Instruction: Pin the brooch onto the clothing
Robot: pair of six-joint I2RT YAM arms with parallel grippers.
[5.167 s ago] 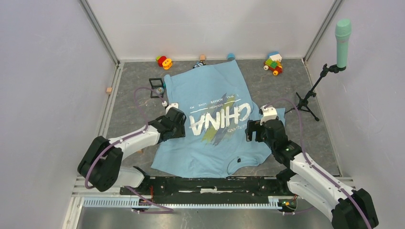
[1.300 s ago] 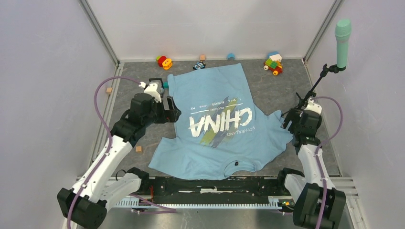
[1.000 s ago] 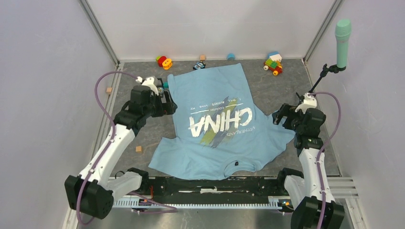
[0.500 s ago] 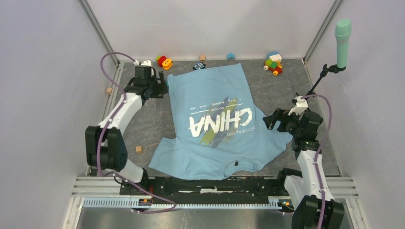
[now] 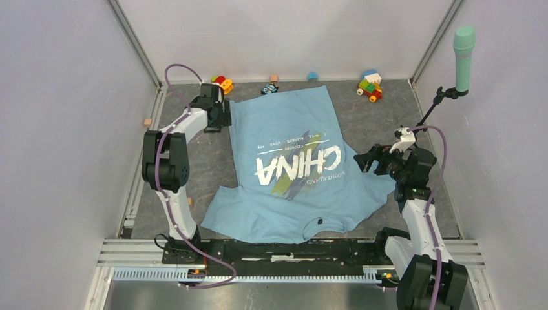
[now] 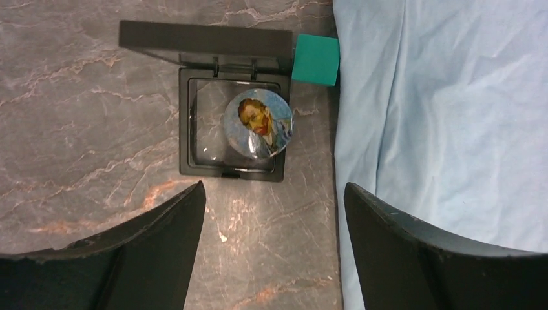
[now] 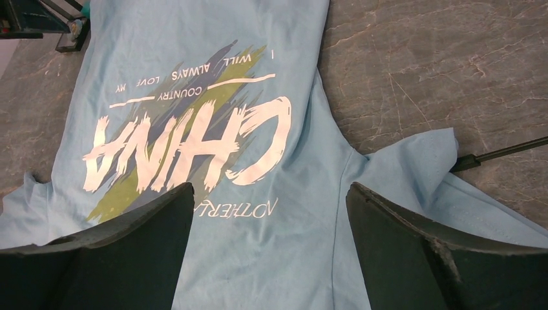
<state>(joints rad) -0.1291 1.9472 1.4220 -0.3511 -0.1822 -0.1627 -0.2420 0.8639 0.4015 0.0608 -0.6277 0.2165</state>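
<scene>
The brooch (image 6: 257, 131) is a small round disc with a painted portrait. It lies in an open black square frame box (image 6: 194, 116) on the table, just left of the shirt's edge. The clothing (image 5: 291, 161) is a light blue T-shirt with white "CHINA" print, spread flat; it also shows in the left wrist view (image 6: 446, 116) and the right wrist view (image 7: 258, 168). My left gripper (image 6: 274, 219) is open and empty, hovering above the table just short of the box; in the top view (image 5: 216, 113) it hides the box and brooch. My right gripper (image 5: 365, 160) is open and empty above the shirt's right side (image 7: 268, 219).
A teal block (image 6: 315, 59) touches the box's right corner. Toys line the back wall: a red-orange one (image 5: 222, 83), a small dark one (image 5: 269, 88), a multicoloured car (image 5: 369, 86). A microphone (image 5: 463, 48) on a tripod (image 5: 413, 139) stands right; one leg (image 7: 504, 152) lies by the sleeve.
My left arm has swung from the shirt's left edge out to the back left, over the frame box. My right arm pulled back to the right and now points left over the shirt.
</scene>
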